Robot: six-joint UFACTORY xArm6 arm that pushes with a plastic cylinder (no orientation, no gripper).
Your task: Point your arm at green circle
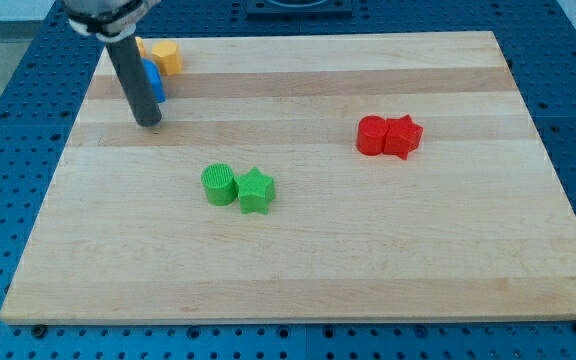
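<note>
The green circle [219,184] lies left of the board's middle, touching a green star [255,190] on its right. My dark rod comes down from the view's top left; my tip [149,122] rests on the board, up and to the left of the green circle, well apart from it. A blue block [154,79] sits right behind the rod, partly hidden by it.
A yellow block [168,57] lies near the board's top left corner, with an orange piece partly hidden behind the rod. A red circle [371,135] and red star [403,136] touch each other at the right. The wooden board [298,270] sits on a blue perforated table.
</note>
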